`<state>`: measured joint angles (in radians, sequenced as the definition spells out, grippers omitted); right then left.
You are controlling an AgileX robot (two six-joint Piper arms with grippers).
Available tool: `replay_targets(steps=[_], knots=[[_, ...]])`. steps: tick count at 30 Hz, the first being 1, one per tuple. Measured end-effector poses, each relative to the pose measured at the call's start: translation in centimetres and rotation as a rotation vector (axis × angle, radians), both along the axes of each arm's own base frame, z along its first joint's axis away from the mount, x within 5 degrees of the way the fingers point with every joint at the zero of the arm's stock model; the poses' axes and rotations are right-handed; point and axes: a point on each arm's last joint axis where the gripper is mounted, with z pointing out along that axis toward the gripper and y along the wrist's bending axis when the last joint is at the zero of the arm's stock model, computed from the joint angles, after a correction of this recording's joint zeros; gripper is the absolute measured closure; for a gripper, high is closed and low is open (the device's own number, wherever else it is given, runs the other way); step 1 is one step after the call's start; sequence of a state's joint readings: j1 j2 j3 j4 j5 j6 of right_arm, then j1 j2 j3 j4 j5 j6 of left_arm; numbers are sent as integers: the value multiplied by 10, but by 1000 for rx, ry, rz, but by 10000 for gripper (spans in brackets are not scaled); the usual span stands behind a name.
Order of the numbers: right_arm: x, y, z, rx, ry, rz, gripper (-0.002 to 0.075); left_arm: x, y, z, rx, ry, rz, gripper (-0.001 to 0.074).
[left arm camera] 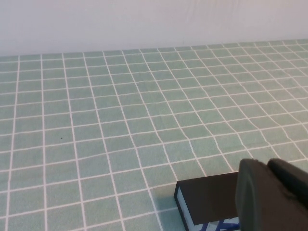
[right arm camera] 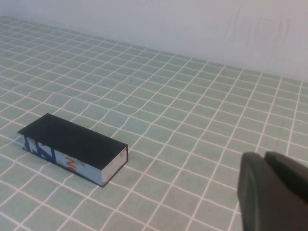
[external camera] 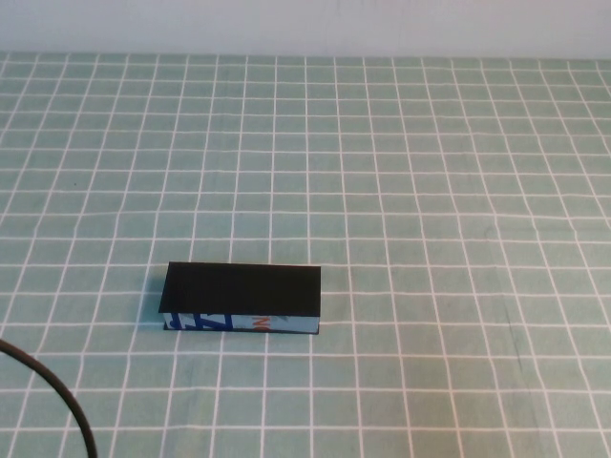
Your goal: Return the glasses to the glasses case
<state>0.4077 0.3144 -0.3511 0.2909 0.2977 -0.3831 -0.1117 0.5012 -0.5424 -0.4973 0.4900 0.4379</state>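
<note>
The glasses case point(external camera: 243, 291) is a black rectangular box with its lid down flat, lying on the green checked cloth left of centre. A white, blue and orange printed strip runs along its front side. The case also shows in the left wrist view point(left arm camera: 207, 197) and in the right wrist view point(right arm camera: 72, 144). The glasses are out of view. My left gripper point(left arm camera: 267, 166) is shut and empty, high above the table. My right gripper point(right arm camera: 263, 158) is shut and empty, well off to the case's right. Neither gripper shows in the high view.
The green cloth with white grid lines point(external camera: 430, 191) covers the whole table up to a pale wall at the back. A black cable point(external camera: 57, 391) curves across the front left corner.
</note>
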Motion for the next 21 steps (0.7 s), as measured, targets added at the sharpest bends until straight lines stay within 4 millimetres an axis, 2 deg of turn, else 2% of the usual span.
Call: replay_targets(steps=[15, 18, 21], knots=[[-1, 1, -2, -11, 23, 10, 739, 1, 1, -1, -4, -15, 14, 734], [-1, 1, -2, -11, 23, 10, 739, 0, 6, -8, 34, -70, 53, 734], [-1, 1, -2, -11, 23, 10, 739, -11, 13, -22, 91, -126, 102, 734]])
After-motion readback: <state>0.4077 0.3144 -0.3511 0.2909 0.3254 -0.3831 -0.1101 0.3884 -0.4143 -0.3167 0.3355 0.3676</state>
